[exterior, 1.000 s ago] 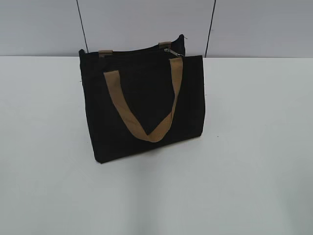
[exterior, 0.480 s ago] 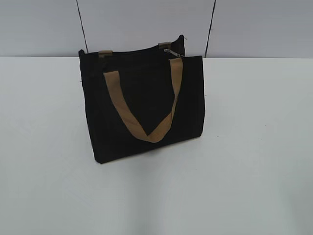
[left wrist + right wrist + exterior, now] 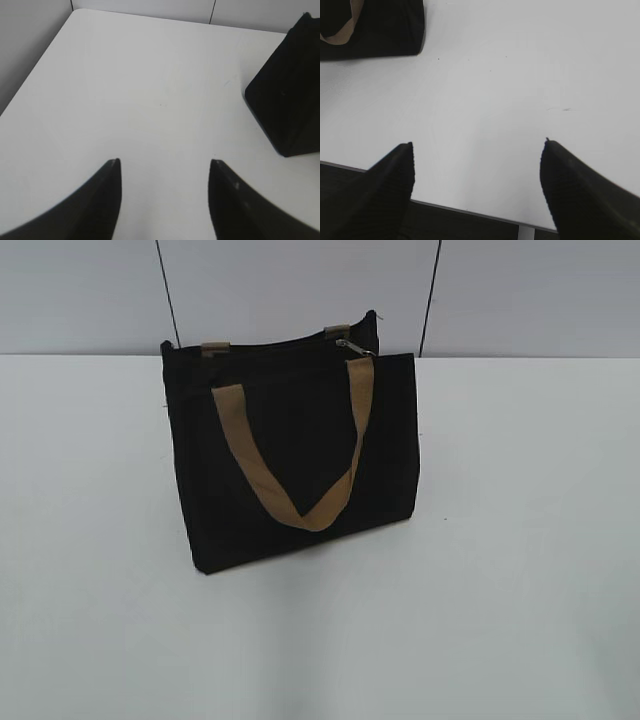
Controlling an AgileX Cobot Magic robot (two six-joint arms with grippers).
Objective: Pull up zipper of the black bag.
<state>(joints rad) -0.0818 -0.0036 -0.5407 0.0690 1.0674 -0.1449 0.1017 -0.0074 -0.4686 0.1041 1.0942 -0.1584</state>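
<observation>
The black bag [image 3: 290,455] stands upright on the white table, a tan loop handle hanging down its front. The small silver zipper [image 3: 354,346] lies at the right end of the bag's top edge. Neither gripper shows in the exterior view. In the left wrist view my left gripper [image 3: 165,162] is open and empty over bare table, with a corner of the bag [image 3: 290,100] at the right edge. In the right wrist view my right gripper [image 3: 477,145] is open and empty near the table's front edge, the bag [image 3: 380,25] at the top left.
The white table [image 3: 500,540] ends at a grey panelled wall [image 3: 300,280] behind the bag. The table's front edge [image 3: 470,212] shows in the right wrist view, its left edge [image 3: 35,70] in the left wrist view.
</observation>
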